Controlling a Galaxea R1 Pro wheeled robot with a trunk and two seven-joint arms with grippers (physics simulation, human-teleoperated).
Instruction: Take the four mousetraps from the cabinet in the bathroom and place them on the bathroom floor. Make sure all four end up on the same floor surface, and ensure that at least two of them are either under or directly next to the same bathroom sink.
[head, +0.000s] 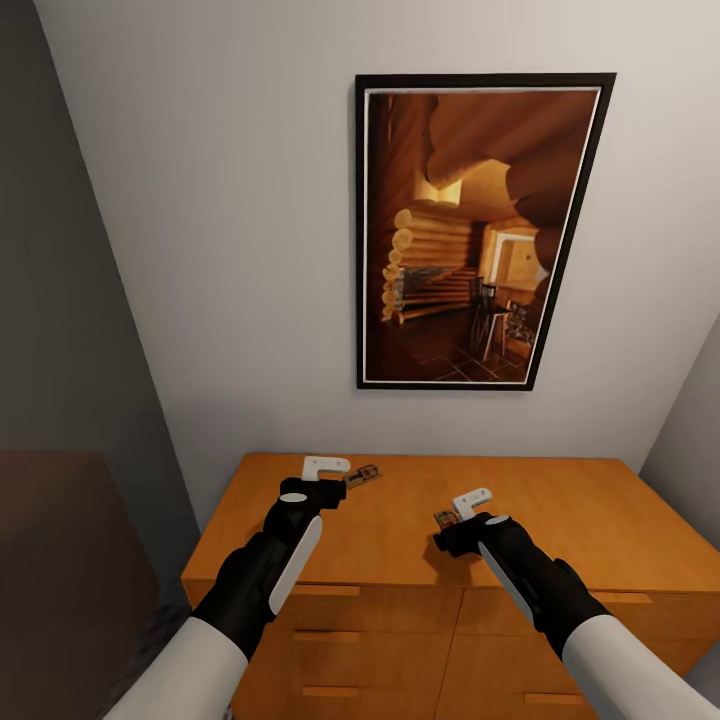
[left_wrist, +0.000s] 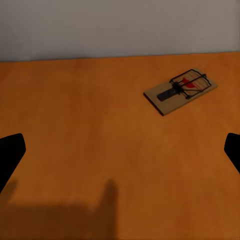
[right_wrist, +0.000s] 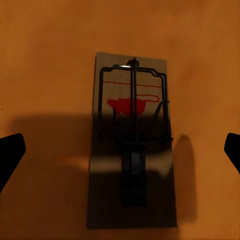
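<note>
Two mousetraps lie on the orange-brown cabinet top (head: 560, 510). One mousetrap (head: 362, 475) sits near the back edge, just right of my left gripper (head: 332, 478). In the left wrist view this trap (left_wrist: 181, 90) lies ahead and off to one side, tan with black wire and a red spot. The gripper's dark fingertips (left_wrist: 12, 155) stand far apart, open and empty. My right gripper (head: 462, 508) hovers over the second mousetrap (head: 446, 518). In the right wrist view that trap (right_wrist: 132, 150) lies centred between the wide-open fingertips (right_wrist: 11, 152), partly in shadow. Other traps are out of view.
A framed picture of a log interior (head: 480, 230) hangs on the white wall behind the cabinet. Drawer fronts with wooden bar handles (head: 325, 590) face me below the top. A dark grey wall and a dark reddish block (head: 60, 560) close off the left side.
</note>
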